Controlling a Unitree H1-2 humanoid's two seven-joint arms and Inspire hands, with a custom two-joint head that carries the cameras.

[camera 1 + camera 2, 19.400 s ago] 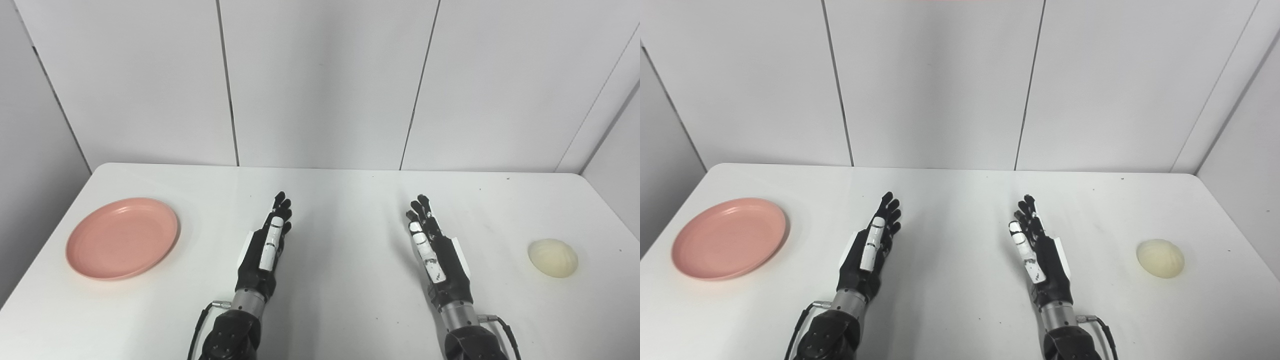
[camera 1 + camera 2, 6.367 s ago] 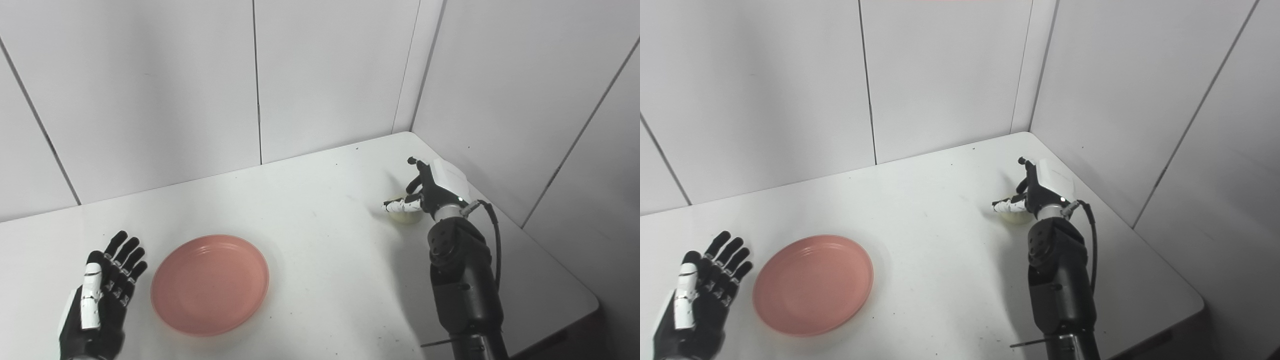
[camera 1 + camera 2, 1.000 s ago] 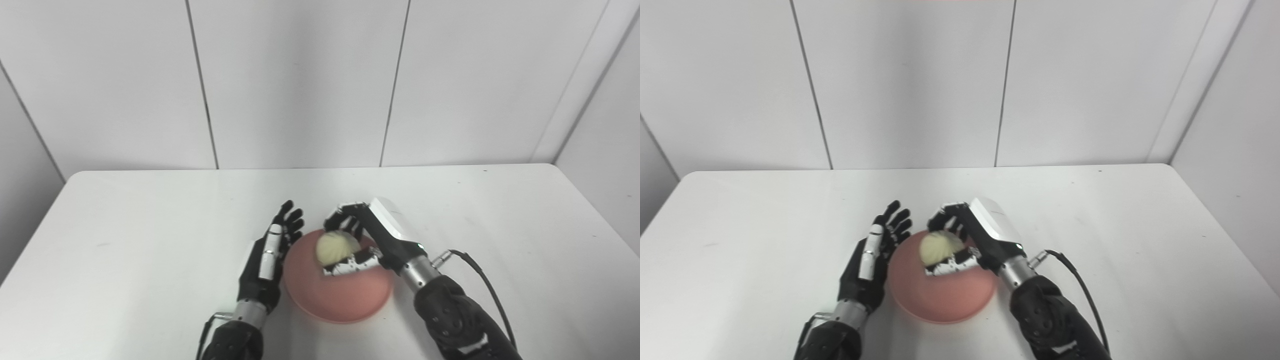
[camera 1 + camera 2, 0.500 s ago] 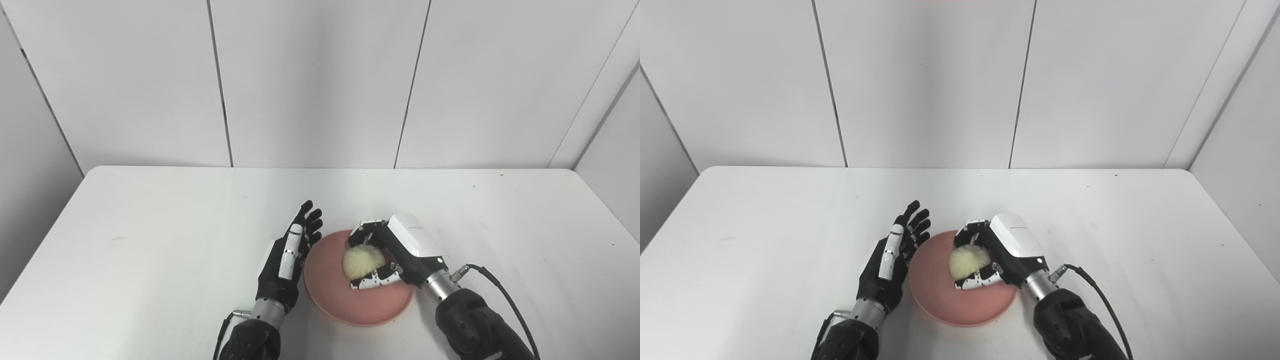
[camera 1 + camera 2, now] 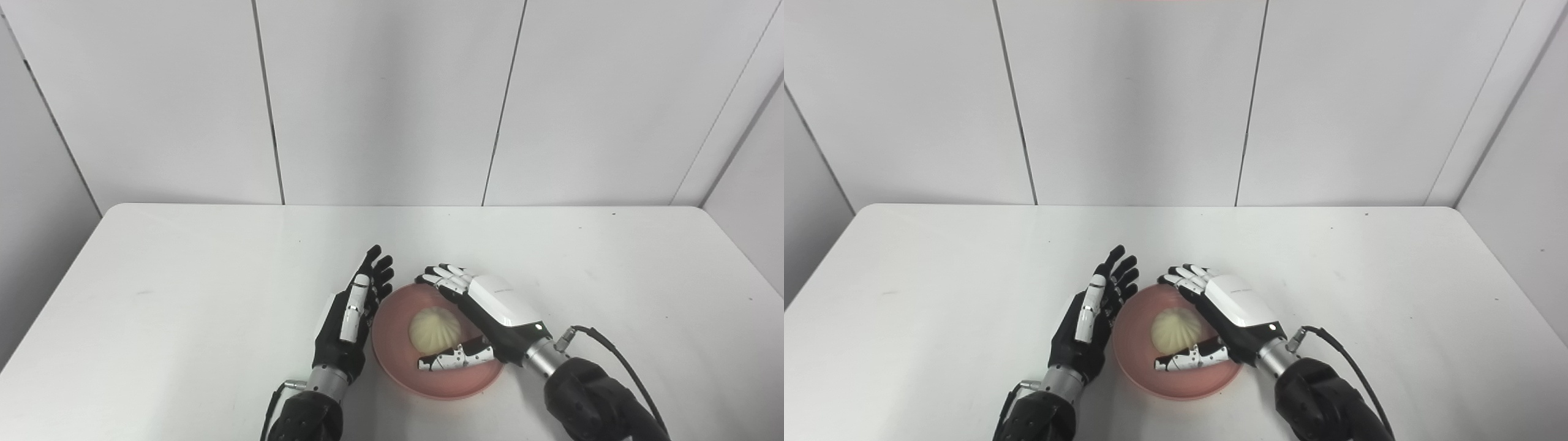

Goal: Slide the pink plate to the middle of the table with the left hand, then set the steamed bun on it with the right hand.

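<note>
In the left eye view, the steamed bun (image 5: 434,331) sat on the pink plate (image 5: 392,340) mid-counter (image 5: 184,294), released; the right robot hand (image 5: 484,312) was spread open around it.

In the right eye view, the left robot hand (image 5: 1090,321) stood open, empty, just beside the plate's left rim.

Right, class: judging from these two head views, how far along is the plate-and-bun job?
Done: the round pink plate sits mid-table beside the open left hand, and the pale steamed bun rests on it. In hand: the right hand is open around the bun, fingers spread, not gripping. Left: only drawing that hand clear of the plate.
</note>
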